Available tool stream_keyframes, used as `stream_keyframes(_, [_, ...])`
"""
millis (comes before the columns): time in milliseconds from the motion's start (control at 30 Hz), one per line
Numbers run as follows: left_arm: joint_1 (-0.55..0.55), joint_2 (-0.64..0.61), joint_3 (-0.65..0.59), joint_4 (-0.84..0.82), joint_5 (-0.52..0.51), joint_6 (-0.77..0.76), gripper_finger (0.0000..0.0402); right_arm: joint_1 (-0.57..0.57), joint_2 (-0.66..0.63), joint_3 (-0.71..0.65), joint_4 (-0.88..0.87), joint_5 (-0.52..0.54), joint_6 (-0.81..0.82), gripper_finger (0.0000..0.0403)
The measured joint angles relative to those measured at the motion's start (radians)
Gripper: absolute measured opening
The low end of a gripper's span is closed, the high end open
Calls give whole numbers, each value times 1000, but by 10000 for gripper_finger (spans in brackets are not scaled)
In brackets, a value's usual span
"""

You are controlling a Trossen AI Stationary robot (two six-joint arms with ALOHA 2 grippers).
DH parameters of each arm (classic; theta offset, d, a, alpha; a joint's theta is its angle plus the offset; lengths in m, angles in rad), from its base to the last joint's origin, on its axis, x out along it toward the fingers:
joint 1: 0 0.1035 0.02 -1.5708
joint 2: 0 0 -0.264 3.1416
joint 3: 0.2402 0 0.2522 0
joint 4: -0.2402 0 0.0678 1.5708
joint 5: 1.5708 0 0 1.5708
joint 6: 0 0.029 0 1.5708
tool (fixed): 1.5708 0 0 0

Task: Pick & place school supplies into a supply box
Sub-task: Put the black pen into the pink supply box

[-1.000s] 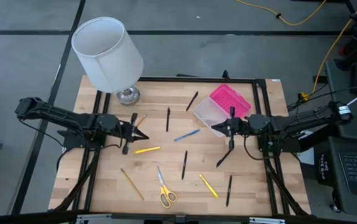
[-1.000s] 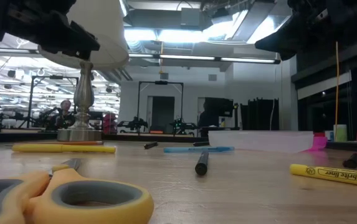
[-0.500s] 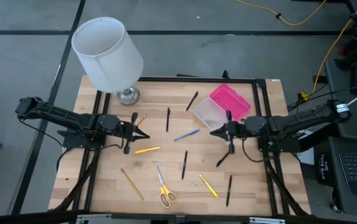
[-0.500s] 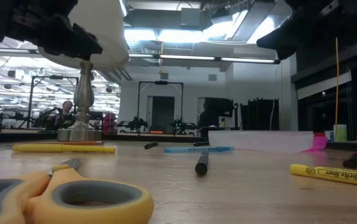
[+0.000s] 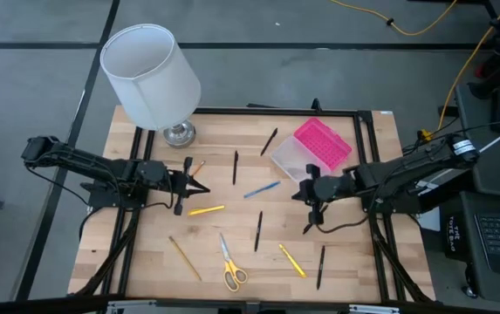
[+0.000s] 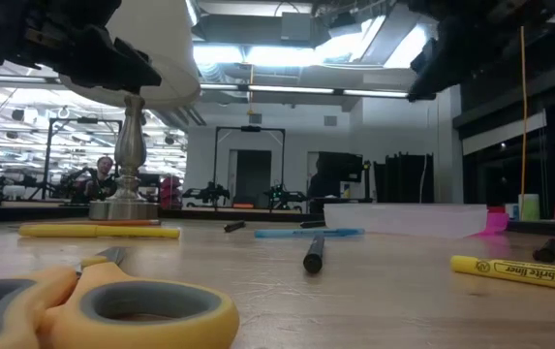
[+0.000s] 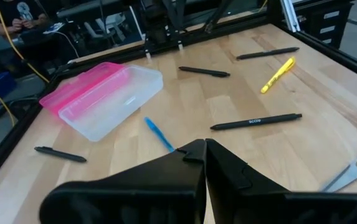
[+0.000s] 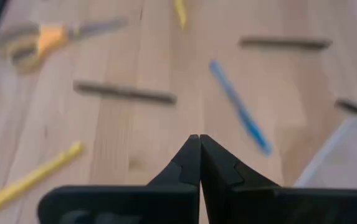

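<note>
Supply box (image 5: 310, 150) open, pens (image 5: 257, 230) scattered outside

The right gripper (image 5: 298, 193) has dipped toward the front above the tabletop (image 5: 232, 235), away from the supply box (image 5: 309, 150) and out past its near corner toward the blue pen (image 5: 261, 189). Its arm now slants lower than before, and its jaws have come together
</note>
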Motion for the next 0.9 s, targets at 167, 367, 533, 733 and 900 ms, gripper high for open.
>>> stream_keyframes(167, [0,0,-1,33,0,-8,4,52,66,72,-127,9,86,9])
stream_keyframes(367, [-4,36,-1,112,-60,3,3,123,98,103,-189,8,127,4])
stream_keyframes(533, [-6,95,8,121,-92,1,3,137,98,104,-204,8,128,24])
stream_keyframes(733, [-41,196,112,73,-93,-19,3,137,98,103,-205,8,128,44])
stream_keyframes(900, [-81,298,190,0,-133,-44,3,137,98,103,-264,8,123,48])
